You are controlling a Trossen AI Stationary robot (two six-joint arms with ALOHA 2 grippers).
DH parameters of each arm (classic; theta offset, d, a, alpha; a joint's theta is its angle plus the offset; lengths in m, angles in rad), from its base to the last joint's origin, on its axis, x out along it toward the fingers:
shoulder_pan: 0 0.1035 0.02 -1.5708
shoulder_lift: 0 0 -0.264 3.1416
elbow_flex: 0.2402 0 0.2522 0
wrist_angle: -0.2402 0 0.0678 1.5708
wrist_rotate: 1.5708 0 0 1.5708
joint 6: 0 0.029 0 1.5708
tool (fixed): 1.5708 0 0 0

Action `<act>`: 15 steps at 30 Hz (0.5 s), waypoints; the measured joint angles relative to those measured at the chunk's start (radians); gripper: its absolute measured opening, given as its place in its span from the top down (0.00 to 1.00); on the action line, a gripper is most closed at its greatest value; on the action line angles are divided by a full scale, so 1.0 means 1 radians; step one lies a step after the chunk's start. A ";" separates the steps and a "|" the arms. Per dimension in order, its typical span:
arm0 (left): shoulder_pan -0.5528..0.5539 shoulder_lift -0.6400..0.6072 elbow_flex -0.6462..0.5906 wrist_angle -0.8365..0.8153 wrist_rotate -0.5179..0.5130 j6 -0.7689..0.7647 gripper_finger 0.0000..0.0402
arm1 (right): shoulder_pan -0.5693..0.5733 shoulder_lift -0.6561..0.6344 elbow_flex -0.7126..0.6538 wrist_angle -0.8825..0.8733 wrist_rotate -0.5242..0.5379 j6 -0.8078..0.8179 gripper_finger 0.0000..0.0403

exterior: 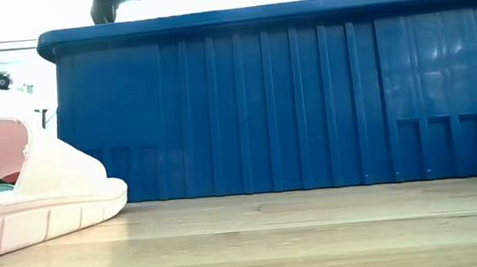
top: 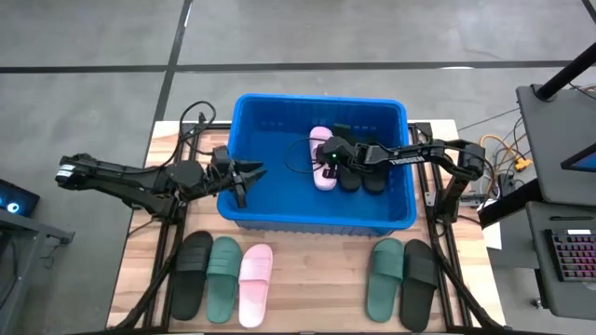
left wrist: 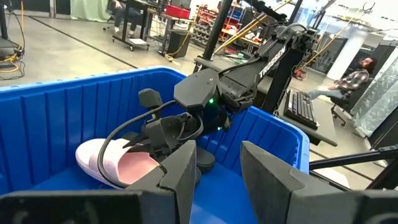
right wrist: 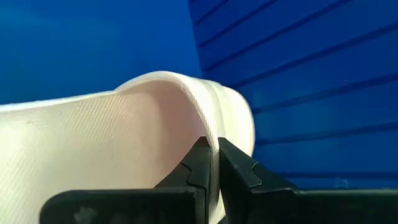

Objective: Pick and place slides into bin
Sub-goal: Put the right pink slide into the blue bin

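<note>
The blue bin (top: 317, 219) stands at the table's middle. Inside it lie a light pink slide (top: 320, 160) and two black slides (top: 361, 175) side by side. My right gripper (top: 326, 154) reaches into the bin from the right and is shut on the pink slide (right wrist: 93, 149). My left gripper (top: 251, 175) hovers over the bin's left rim, open and empty; its fingers (left wrist: 180, 174) point at the pink slide (left wrist: 112, 165). Five more slides lie sole-down on the table in front of the bin. My right gripper pinches the pink slide's strap at its thin edge (right wrist: 214, 127) between its two fingers. The fingers come slanting down from the table's right. The slide sits low in the bin, strap up; I cannot tell whether its sole rests on the bin's floor.
In front of the bin lie a black slide (top: 194, 274), a green one (top: 223, 277) and a pink one (top: 254, 284) at the left, and a green slide (top: 384, 277) and a black one (top: 419, 282) at the right. A person sits beyond the table (left wrist: 357, 78).
</note>
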 joint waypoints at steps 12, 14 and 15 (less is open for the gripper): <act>0.000 0.003 0.000 0.000 0.000 0.000 0.72 | -0.006 0.000 -0.015 0.037 -0.002 0.030 0.97; 0.000 0.003 0.000 0.001 0.000 0.000 0.72 | -0.006 0.000 -0.012 0.038 -0.005 0.049 0.97; 0.000 0.003 0.000 0.000 0.000 0.000 0.72 | -0.006 0.000 -0.010 0.042 -0.008 0.068 0.97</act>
